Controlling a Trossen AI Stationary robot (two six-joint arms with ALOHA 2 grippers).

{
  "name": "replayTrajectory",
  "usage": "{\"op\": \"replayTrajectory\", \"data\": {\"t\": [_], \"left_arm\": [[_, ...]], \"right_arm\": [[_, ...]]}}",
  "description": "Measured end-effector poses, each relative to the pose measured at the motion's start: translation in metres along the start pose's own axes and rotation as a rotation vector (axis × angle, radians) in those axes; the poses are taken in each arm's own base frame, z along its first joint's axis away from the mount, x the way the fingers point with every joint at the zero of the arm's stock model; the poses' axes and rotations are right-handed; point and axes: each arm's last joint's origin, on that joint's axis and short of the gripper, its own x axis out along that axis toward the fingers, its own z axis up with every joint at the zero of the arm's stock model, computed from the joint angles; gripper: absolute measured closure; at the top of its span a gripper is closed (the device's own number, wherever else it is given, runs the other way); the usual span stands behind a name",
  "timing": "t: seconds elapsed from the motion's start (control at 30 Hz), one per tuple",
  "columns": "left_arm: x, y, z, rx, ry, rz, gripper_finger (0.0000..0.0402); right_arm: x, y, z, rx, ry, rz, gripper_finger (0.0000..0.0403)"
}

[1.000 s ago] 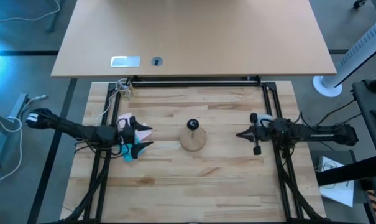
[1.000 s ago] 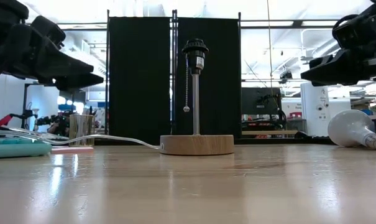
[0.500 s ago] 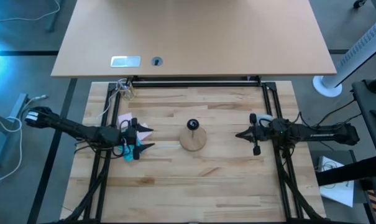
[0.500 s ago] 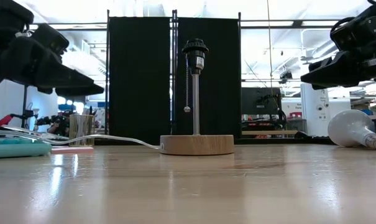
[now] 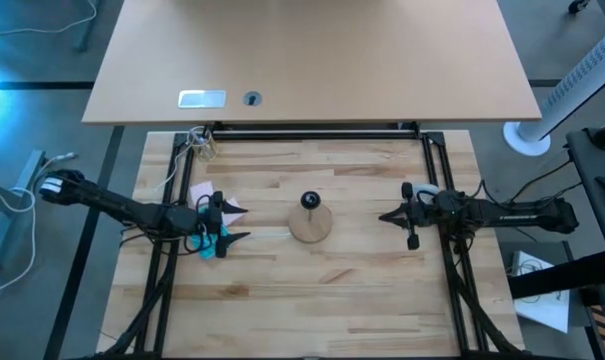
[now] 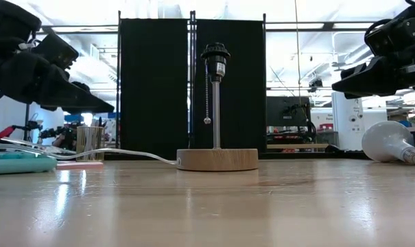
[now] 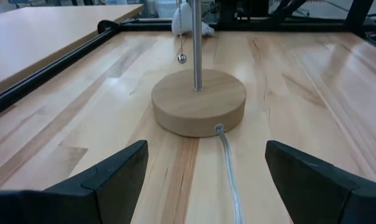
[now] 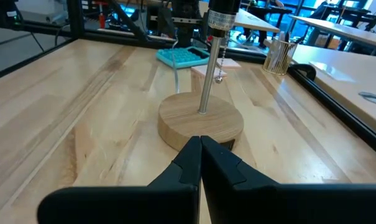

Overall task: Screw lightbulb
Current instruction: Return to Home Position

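White lightbulb lies on its side, neck away from the lamp, nearest our right gripper, whose 2 fingers press together; our left gripper gapes wide.

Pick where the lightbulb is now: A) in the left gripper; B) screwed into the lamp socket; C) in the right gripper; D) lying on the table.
D: the lightbulb lies on its side on the table, the lamp socket is bare, and the open left gripper and shut right gripper hold nothing.
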Motion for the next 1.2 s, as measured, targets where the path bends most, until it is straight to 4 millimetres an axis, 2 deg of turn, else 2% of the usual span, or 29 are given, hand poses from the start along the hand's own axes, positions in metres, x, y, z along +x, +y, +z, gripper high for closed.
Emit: {"op": "replayTrajectory", "data": {"t": [1.2], "left_arm": [[0.0040,-0.0010,-0.0071,0.025,0.063,0.006,0.0086]], "right_arm": [[0.0000,0.0000,0.0000,0.000,0.000,0.000,0.0401]]}}
